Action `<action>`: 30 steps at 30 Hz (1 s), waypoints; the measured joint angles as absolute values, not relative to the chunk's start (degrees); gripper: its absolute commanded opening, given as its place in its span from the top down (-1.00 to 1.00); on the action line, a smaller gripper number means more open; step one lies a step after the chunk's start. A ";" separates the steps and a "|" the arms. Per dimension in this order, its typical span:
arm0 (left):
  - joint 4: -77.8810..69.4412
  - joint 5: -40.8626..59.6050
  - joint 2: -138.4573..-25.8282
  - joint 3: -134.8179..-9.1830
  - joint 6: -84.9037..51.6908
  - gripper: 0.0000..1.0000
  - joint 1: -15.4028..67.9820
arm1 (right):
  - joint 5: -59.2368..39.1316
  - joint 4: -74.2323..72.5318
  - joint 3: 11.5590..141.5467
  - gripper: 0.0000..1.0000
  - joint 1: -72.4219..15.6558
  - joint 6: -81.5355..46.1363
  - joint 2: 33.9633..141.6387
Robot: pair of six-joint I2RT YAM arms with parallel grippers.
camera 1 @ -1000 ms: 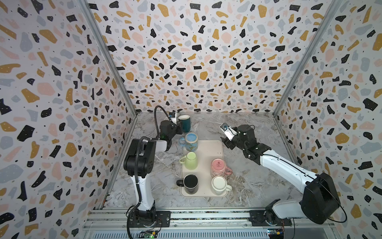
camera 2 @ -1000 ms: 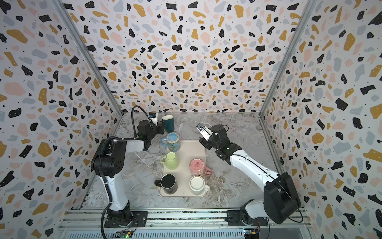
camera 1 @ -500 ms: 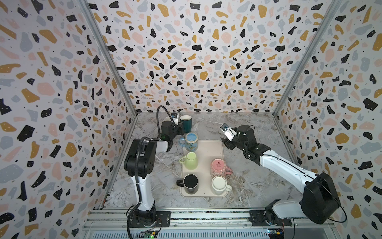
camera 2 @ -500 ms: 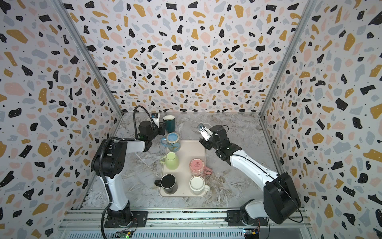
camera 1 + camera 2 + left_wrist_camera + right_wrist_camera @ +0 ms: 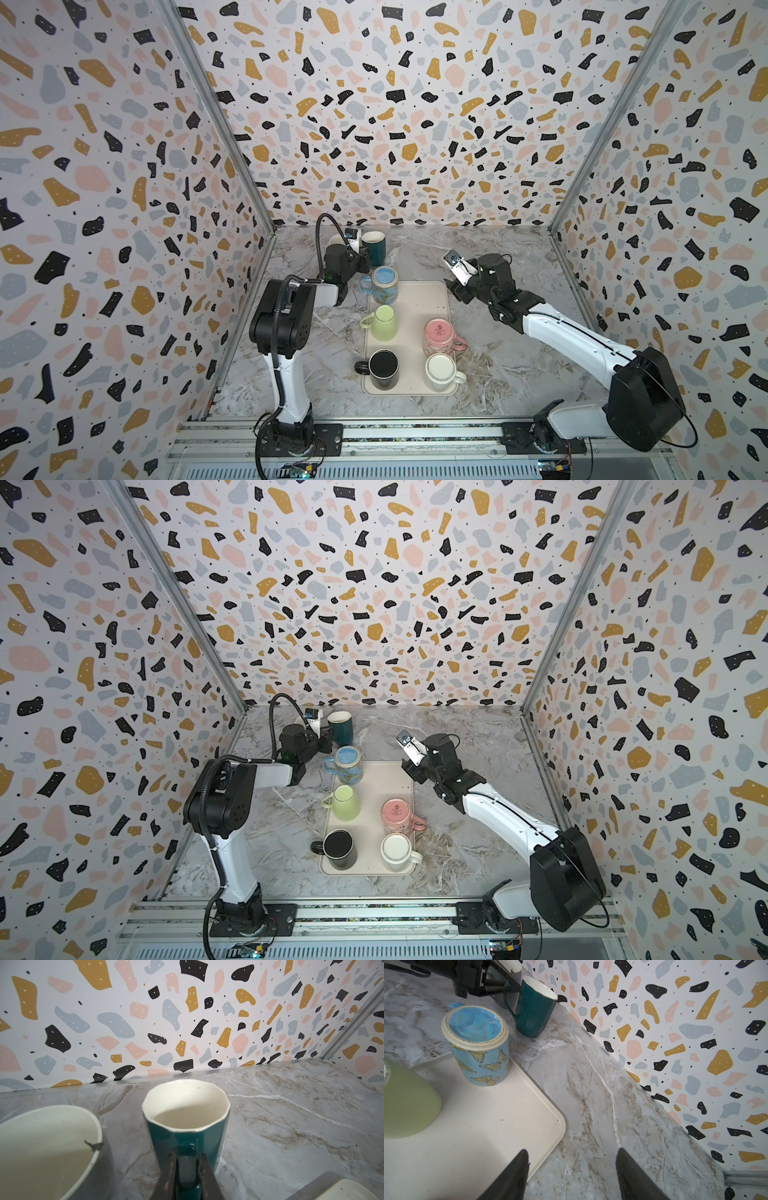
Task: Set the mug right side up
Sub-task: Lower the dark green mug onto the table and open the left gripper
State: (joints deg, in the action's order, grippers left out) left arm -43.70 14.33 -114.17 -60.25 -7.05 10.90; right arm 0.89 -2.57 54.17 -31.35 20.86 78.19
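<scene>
The teal mug is seen mouth-up near the back of the table, just beside a white cup and off the tray. Its handle is pinched by the closed jaws of the left gripper. The right gripper is held open and empty over the tray's corner. The turning is judged done; what is called for next is a release of the handle and a straight withdrawal, so that the mug is not tipped.

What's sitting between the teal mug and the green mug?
The blue butterfly mug stands between the teal mug and green mug, shown in both top views.
</scene>
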 measured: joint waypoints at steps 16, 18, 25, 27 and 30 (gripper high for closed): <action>-42.46 13.15 -114.17 -60.25 -6.20 0.55 11.86 | 0.91 -3.14 52.86 -0.37 -31.35 20.78 76.90; -41.06 13.04 -114.17 -60.25 -6.17 0.54 11.97 | 0.91 -3.22 52.60 -0.37 -31.35 20.64 76.66; -38.59 12.97 -114.17 -60.14 -6.04 0.43 12.27 | 1.10 -3.38 51.79 -0.38 -31.33 20.60 75.35; -38.57 12.95 -114.17 -60.14 -6.04 0.40 12.27 | 1.15 -3.42 51.59 -0.38 -31.33 20.60 75.02; -38.52 12.93 -114.17 -60.14 -5.98 0.32 12.29 | 1.17 -3.42 51.44 -0.38 -31.35 20.56 74.72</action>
State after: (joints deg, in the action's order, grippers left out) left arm -38.52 12.93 -114.17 -60.14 -5.98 12.29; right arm 1.17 -3.42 51.44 -31.35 20.56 74.72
